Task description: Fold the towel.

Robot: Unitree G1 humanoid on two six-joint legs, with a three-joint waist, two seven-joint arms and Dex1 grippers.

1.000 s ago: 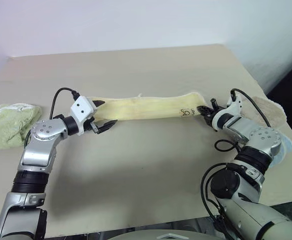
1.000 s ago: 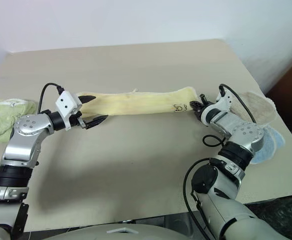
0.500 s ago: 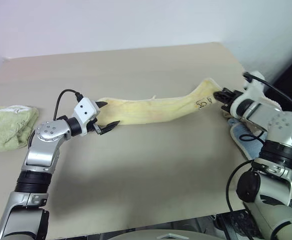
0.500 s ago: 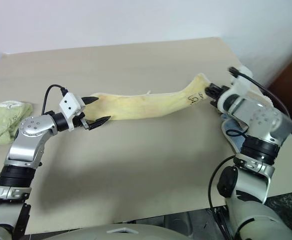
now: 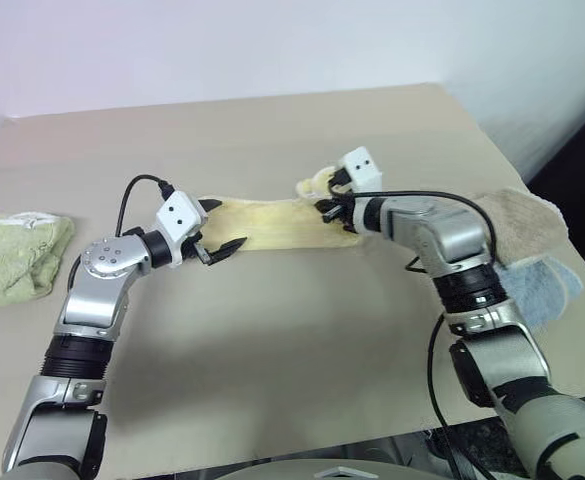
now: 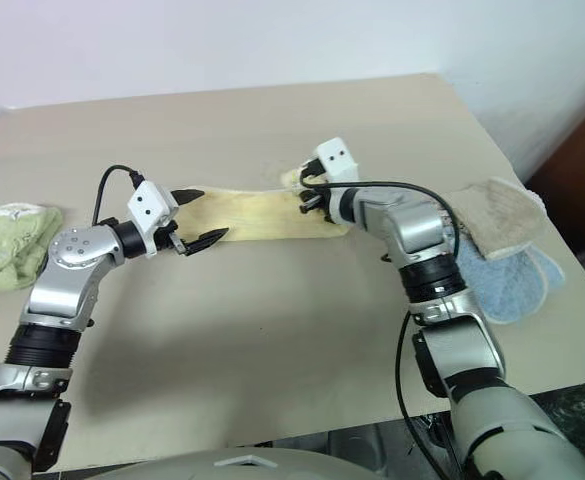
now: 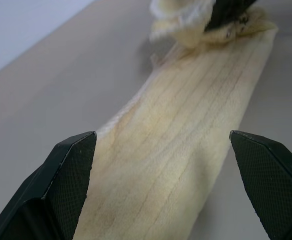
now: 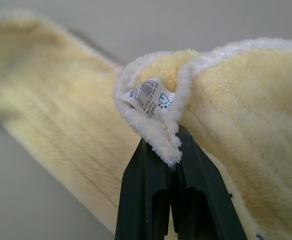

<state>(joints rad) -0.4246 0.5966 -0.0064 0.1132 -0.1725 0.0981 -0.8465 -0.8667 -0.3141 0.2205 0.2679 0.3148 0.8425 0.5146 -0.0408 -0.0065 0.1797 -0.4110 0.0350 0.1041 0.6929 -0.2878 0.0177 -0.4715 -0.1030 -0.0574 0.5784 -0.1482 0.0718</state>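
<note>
**A:** ok so the right end effector [image 5: 324, 207] just swung way over toward the robot's left. A second ago it was out at the far right end of the towel [image 5: 272, 220], with the thing stretched flat across the table [image 5: 302, 330]. Now that end is carried back over the towel's own middle, so the strip on the table looks about half as long.

**B:** is it actually gripping it or just shoving it along?

**A:** gripping. In the right wrist view the two black fingers [image 8: 185, 170] are pinched tight on the whitish corner trim, with the little barcode tag [image 8: 148, 96] sticking up right above them. The held end is bunched and lifted, not laid down yet.

**B:** and the left one?

**A:** the left end effector [image 5: 217, 226] hasn't really budged. Jaws spread wide, sitting at the towel's other end, straddling it without clamping anything as far as I can see. The left wrist view looks straight down the yellow strip to the held bundle at the far end.

**B:** so the fold's halfway?

**A:** I'd say the lengthwise fold is mid-swing. The end probably gets let go any moment now, near the towel's middle, short of the left edge. The green towel [image 5: 17, 255] and the beige towel [image 5: 522, 225] with the blue one [image 5: 552, 290] are off to the sides, out of it.
</note>
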